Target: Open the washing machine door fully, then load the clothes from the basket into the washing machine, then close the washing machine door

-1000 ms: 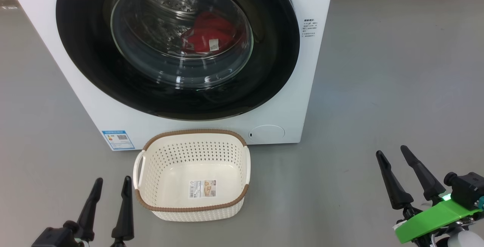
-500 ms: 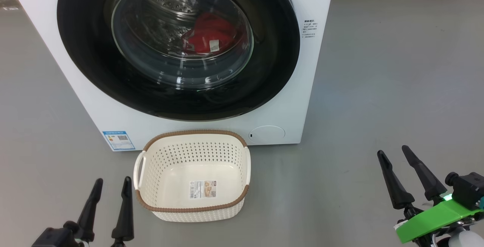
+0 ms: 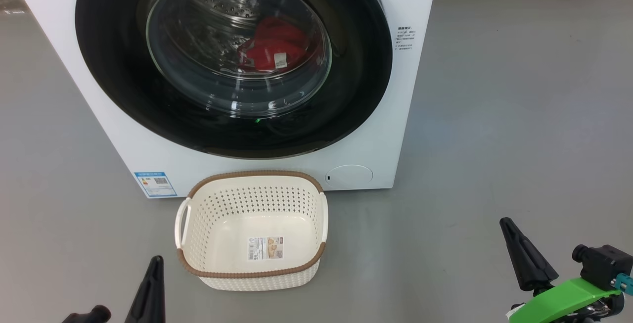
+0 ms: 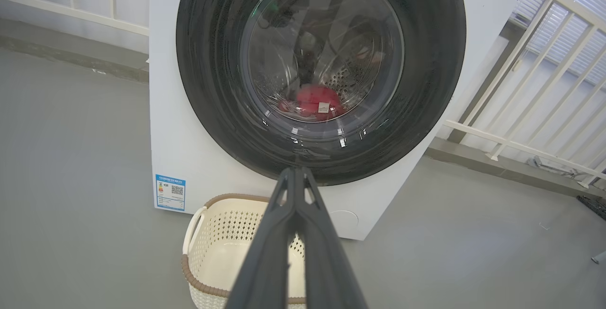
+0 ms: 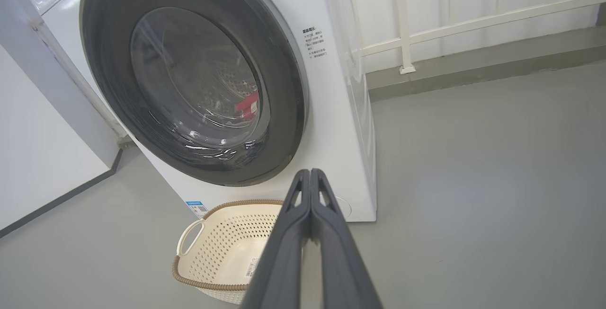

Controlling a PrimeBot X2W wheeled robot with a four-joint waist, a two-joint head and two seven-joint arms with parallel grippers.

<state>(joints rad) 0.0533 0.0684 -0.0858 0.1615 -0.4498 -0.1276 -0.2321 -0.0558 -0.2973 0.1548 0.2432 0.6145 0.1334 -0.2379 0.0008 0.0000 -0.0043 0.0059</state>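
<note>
Left end effector [image 3: 156, 263] closed, beside basket [image 3: 249, 172]

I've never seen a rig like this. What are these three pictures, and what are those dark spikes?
It's a two-armed robot. One picture comes from its head camera, looking down; the other two from wrist cameras, each looking along that arm's fingers. The spikes are its left gripper and right gripper, both pinched shut, holding nothing. On the grey floor stands a white washing machine, its round black door closed, red clothes showing inside. An empty cream basket sits before it.
</note>
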